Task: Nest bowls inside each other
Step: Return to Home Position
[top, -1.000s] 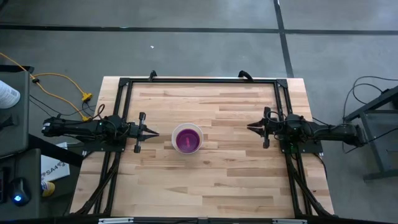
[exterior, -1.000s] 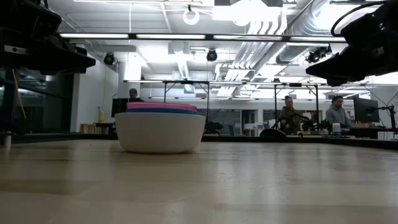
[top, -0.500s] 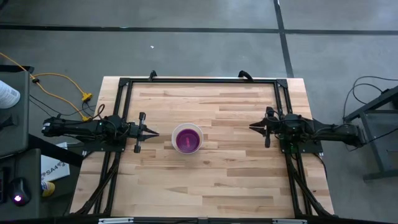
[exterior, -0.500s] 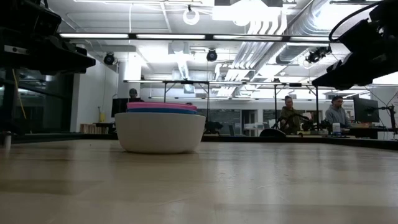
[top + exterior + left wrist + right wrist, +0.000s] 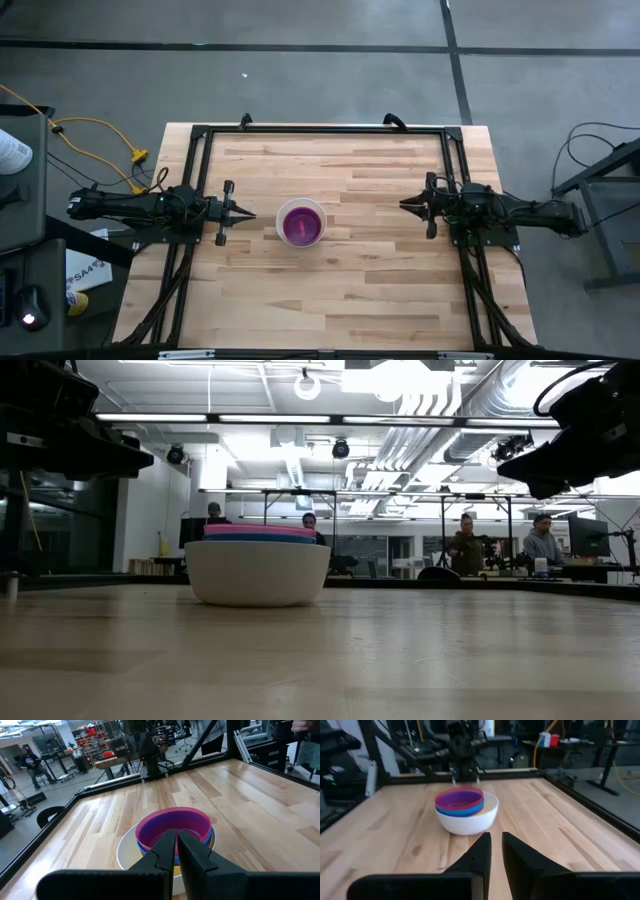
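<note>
Nesting together: four bowls (image 5: 301,222).

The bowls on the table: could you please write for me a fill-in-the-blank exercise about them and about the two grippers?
The largest bowl, which holds all the others, is ____.
In the low view, the rim directly under the pink rim is ____.
The left gripper and the right gripper are on ____ sides of the stack.
The gripper nearer to the stack is the ____ one.
Missing words: white; blue; opposite; left.
</note>
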Available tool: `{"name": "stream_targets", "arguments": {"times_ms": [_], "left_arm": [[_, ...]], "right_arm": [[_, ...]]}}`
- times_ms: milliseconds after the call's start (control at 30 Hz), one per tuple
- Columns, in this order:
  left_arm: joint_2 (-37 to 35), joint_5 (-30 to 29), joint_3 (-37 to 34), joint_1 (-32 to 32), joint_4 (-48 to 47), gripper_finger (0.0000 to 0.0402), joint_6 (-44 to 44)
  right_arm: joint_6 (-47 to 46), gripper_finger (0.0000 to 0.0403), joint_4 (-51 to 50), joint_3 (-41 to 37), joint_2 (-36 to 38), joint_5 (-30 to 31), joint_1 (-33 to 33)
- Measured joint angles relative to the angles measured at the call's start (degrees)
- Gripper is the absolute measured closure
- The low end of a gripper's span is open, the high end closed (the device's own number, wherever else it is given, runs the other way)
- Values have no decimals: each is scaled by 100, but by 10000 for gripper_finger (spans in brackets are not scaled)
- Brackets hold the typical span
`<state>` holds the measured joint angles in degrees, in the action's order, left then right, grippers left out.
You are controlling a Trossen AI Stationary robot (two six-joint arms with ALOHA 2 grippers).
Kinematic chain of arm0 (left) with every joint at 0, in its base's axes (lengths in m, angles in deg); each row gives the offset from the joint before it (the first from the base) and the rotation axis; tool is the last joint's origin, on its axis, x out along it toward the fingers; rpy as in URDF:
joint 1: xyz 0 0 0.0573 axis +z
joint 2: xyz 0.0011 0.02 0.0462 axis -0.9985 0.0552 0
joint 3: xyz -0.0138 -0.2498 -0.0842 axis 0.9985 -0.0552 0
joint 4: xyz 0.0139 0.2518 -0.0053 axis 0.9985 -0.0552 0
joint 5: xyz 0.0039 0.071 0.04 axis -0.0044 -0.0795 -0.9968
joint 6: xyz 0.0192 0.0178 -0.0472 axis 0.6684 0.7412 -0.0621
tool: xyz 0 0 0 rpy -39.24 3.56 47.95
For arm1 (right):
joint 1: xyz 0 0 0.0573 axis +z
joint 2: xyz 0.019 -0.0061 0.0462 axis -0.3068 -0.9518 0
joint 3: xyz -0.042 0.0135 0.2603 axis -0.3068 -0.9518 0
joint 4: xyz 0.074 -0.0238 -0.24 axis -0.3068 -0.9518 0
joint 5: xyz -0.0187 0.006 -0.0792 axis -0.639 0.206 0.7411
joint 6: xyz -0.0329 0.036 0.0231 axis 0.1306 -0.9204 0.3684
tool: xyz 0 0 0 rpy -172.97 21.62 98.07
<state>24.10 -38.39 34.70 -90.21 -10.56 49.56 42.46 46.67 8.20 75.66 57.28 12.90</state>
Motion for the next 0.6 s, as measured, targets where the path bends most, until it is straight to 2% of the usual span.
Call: {"name": "stream_targets", "arguments": {"times_ms": [267, 600], "left_arm": [[0, 0, 0, 0, 0, 382, 0], [0, 1, -1, 0, 1, 382, 0]], "right_arm": [[-61, 364, 600, -232, -2, -99, -1], [-153, 364, 616, -235, -2, -192, 0]]}}
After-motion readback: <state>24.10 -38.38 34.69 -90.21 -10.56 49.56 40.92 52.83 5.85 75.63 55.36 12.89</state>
